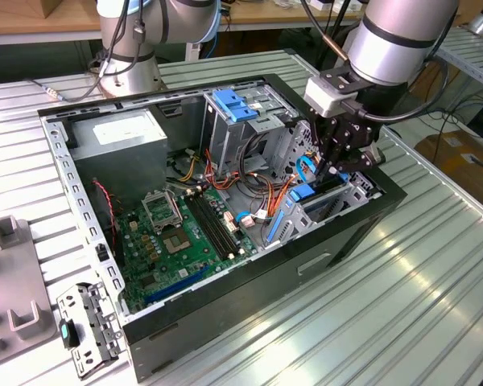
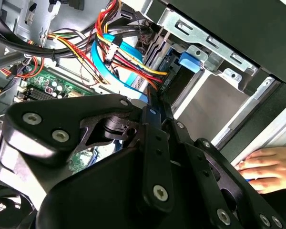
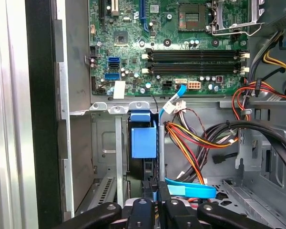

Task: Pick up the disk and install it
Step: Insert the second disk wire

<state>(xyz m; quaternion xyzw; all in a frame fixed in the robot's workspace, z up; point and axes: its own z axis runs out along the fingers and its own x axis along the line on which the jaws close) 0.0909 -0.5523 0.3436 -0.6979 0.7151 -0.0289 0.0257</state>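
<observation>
The black end effector (image 1: 338,166), right of centre in the exterior view, reaches into the open black computer case (image 1: 306,257) on the ribbed metal desk (image 1: 435,273), fingers pinched narrowly together over the blue-railed flat metal disk (image 1: 310,193) seated edgewise in its bay; green motherboard (image 1: 177,233) beyond.

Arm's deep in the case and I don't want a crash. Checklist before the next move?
1. Person's hand away from the case: not ok, it is right beside the outer wall.
2. Gripper at the drive bay: ok, down inside it.
3. Disk fully seated: cannot tell; its blue rail shows in the bay.
4. Blue cable away from the gripper: not ok, it lies close beside it.
5. Wire bundle out of the bay: cannot tell.
</observation>
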